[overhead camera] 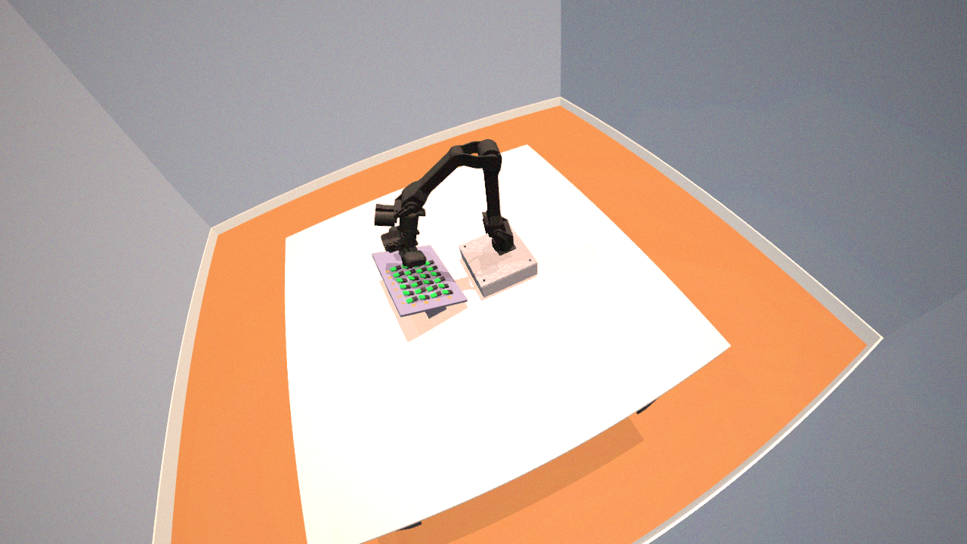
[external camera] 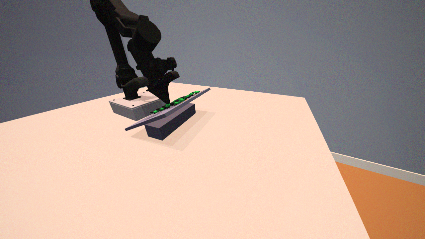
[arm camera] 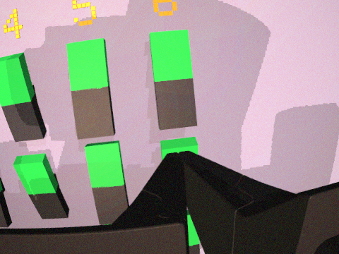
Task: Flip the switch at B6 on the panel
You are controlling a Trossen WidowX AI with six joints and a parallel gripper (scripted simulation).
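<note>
The tilted lavender panel [overhead camera: 382, 258] [external camera: 141, 122] [arm camera: 226, 88] carries rows of green-and-dark switches. My gripper [external camera: 169, 103] [arm camera: 178, 163] is shut and empty, its joined tips low over the panel in column 6. In the wrist view, switch B6 [arm camera: 179, 144] shows only its far green end just beyond the tips; its dark half is hidden by the fingers. Whether the tips touch it I cannot tell. Switch A6 [arm camera: 171, 56] lies whole beyond it, under the printed 6 [arm camera: 165, 8]. In the top view the fingertips are hidden.
Switch B5 [arm camera: 105, 166] is just left of the fingers, with A5 [arm camera: 88, 65] beyond it. A green part of another switch [arm camera: 193, 231] shows beneath the fingers. The arm's base box [overhead camera: 503, 269] [external camera: 126, 109] stands beside the panel. A dark block [overhead camera: 436, 313] [external camera: 175, 122] supports the panel.
</note>
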